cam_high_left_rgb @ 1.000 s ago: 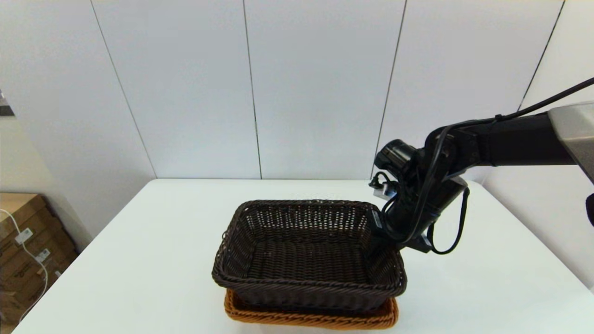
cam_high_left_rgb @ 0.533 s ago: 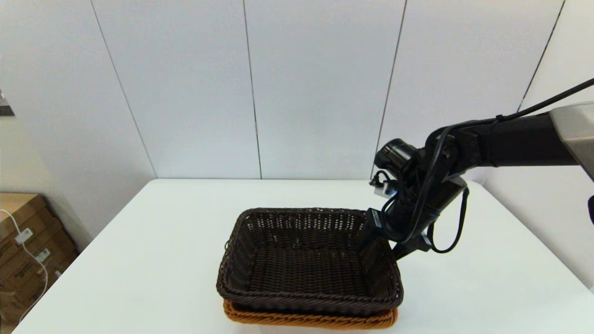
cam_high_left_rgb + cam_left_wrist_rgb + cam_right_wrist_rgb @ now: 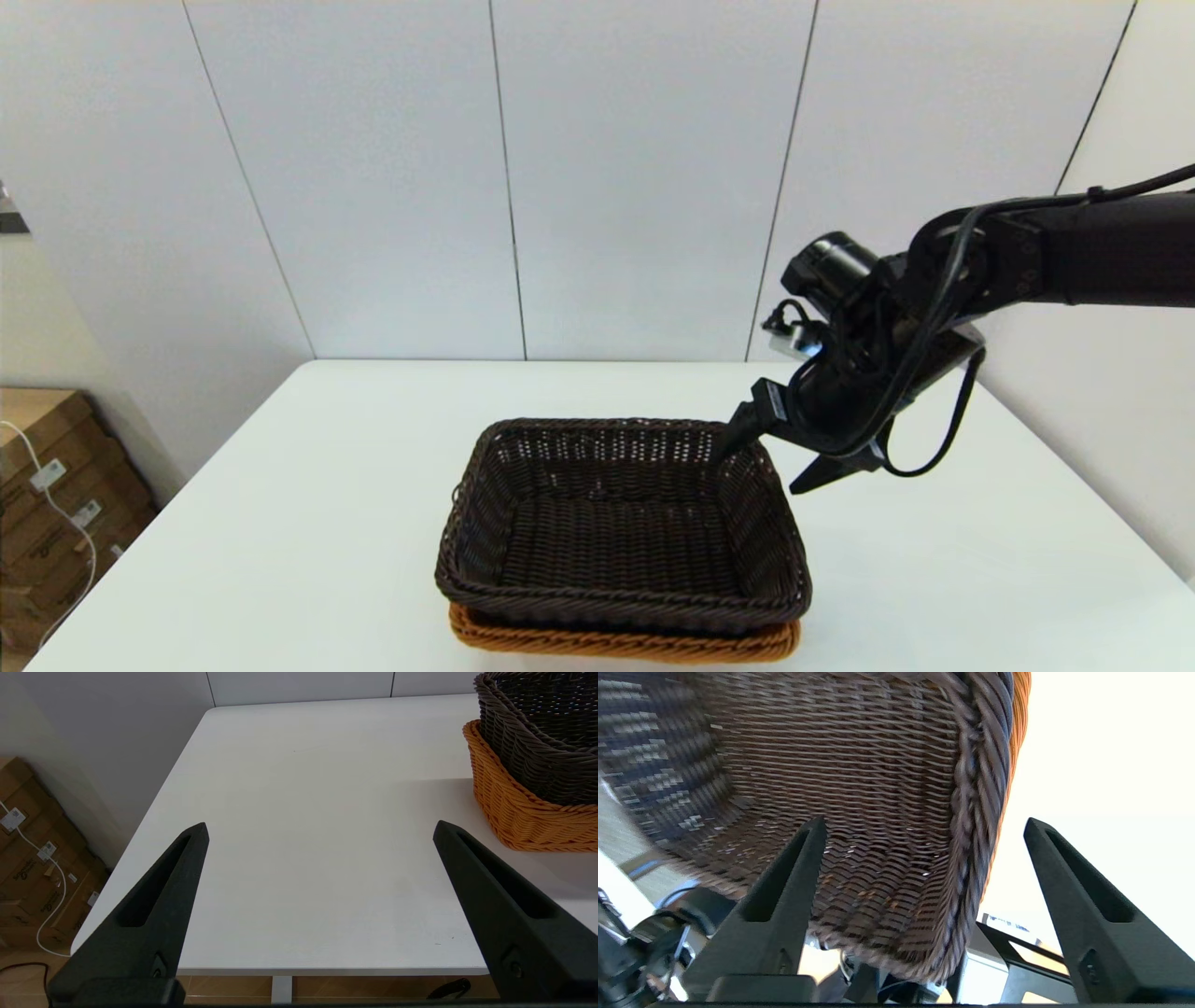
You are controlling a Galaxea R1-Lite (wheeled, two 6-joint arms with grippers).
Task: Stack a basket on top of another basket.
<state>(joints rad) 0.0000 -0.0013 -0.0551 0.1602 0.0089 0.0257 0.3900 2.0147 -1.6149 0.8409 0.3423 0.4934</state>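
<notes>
Dark basket nested in the orange one, stack looks done

The dark brown basket (image 3: 621,523) sits inside the orange-tan basket (image 3: 624,642) on the desk (image 3: 280,523); what's left, I'd judge, is pulling clear. The right claw (image 3: 766,457) hovers spread over the dark basket's far right corner, gripping nothing, arm reaching in from that side; the left claw (image 3: 320,830) waits spread, well apart from the baskets

I see a white table (image 3: 308,523) with a smooth top. The only thing I find resting directly on it is the orange-tan wicker basket (image 3: 624,643), sitting near the front edge, around the middle of the width.
</notes>
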